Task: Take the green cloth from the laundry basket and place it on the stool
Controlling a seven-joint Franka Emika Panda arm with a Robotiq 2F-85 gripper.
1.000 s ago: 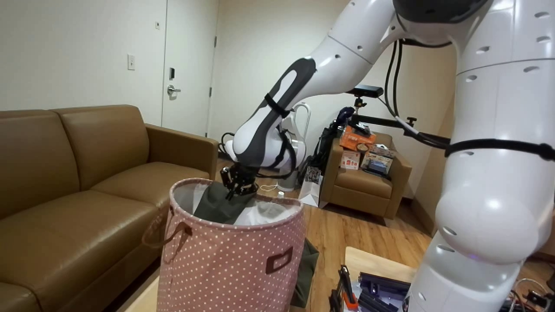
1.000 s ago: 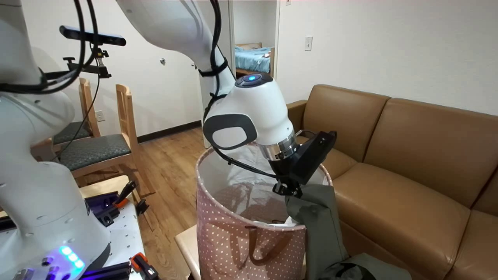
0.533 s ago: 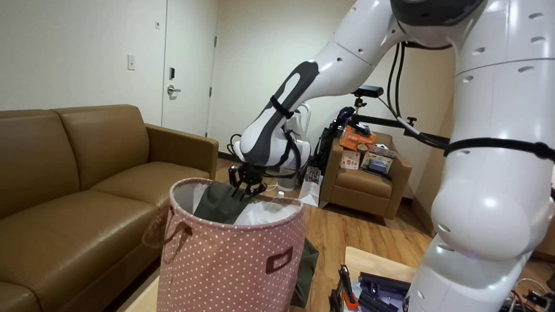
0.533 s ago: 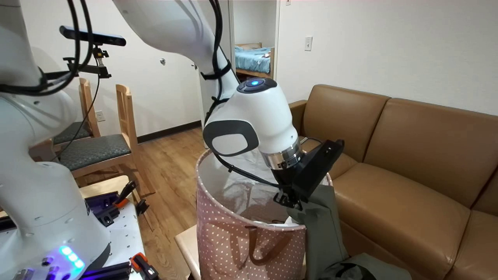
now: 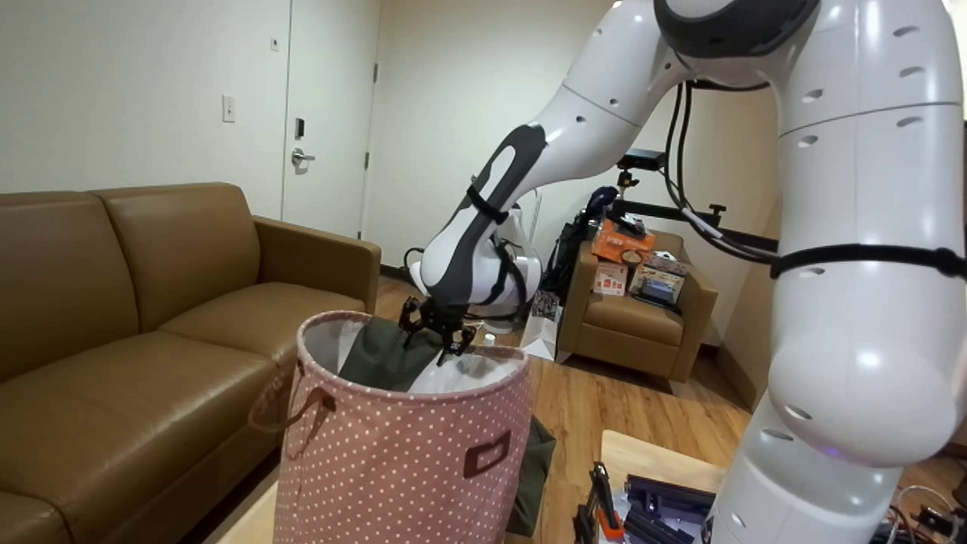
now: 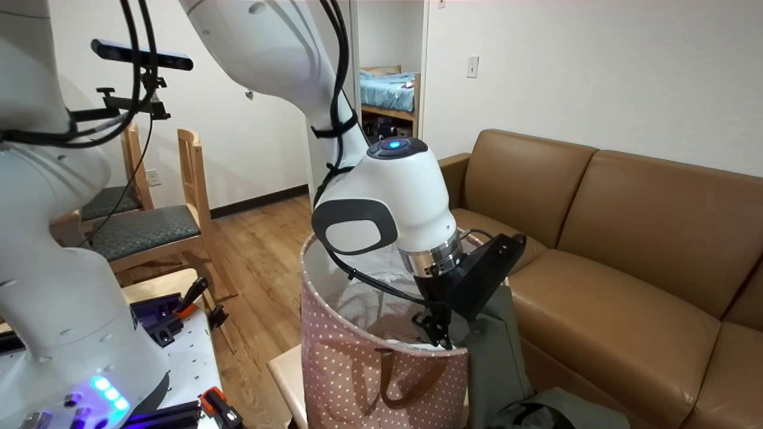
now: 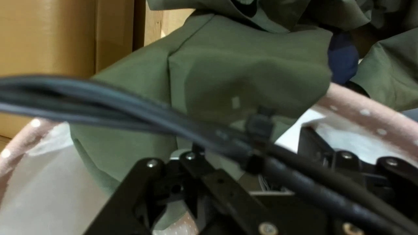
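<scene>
The green cloth (image 5: 389,355) is draped over the laundry basket's rim, part inside and part hanging outside. In an exterior view its outer length (image 6: 496,351) drops down beside the polka-dot laundry basket (image 6: 381,381) into a crumpled heap (image 6: 563,408). My gripper (image 5: 424,353) stands open low over the rim. One of its fingers (image 5: 409,326) is at the cloth and the other over the white lining; I cannot tell whether they touch. In the wrist view the cloth (image 7: 254,71) spreads beyond the spread gripper (image 7: 251,143). I cannot tell whether the pale wooden surface (image 6: 287,378) under the basket is the stool.
A brown sofa (image 6: 602,310) stands close beside the basket and the hanging cloth. Tools (image 5: 657,514) lie near the arm's base. Farther off are a loaded armchair (image 5: 634,317) and a wooden chair (image 6: 146,232). Black cables (image 7: 114,107) cross the wrist view.
The jaws were together at the cloth and have spread apart. My gripper has shifted slightly and sunk lower toward the rim. The hanging part of the cloth looks unmoved.
</scene>
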